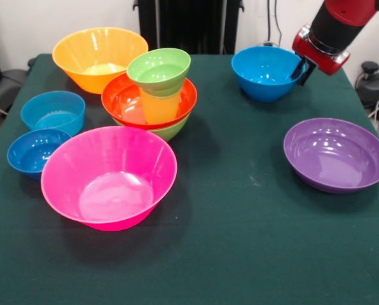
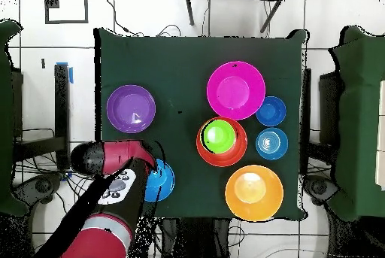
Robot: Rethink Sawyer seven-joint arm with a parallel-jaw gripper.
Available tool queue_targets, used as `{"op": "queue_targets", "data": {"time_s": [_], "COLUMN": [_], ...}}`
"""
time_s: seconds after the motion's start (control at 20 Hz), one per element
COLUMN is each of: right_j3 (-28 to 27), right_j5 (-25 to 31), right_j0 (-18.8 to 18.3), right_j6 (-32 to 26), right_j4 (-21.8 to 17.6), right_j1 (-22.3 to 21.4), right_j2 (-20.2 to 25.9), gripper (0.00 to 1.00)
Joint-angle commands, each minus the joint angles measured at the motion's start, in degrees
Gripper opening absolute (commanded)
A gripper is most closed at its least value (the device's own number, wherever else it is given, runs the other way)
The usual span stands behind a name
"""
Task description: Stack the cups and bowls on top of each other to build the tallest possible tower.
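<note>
The tower stands left of centre: a medium green bowl at the bottom, a red-orange bowl in it, the yellow cup upright inside, and a small green bowl on top. My gripper is at the right rim of a blue bowl at the far right. The arm hides part of that bowl from above. A purple bowl sits in front of it.
A large pink bowl lies near the tower, a large orange bowl behind it. A light-blue bowl and a darker blue bowl sit at the left edge of the green table.
</note>
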Motion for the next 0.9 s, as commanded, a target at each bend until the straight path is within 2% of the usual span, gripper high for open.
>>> {"op": "queue_targets", "data": {"time_s": [0.05,0.15,0.3,0.55,0.9], "right_j3": [0.93,0.17,-1.63,-3.53,-6.92], "right_j5": [-1.98,0.07,6.9,17.14,25.26], "right_j0": [-0.69,-0.91,-0.33,-2.34,-5.87], "right_j6": [7.0,6.16,4.69,0.57,-2.63], "right_j4": [1.29,0.74,-1.16,-2.59,-3.86], "right_j1": [0.31,-0.56,-4.18,-10.0,-13.96], "right_j2": [4.0,3.44,0.73,0.08,0.79], "gripper": [0.0,0.0,0.0,0.0,0.0]}}
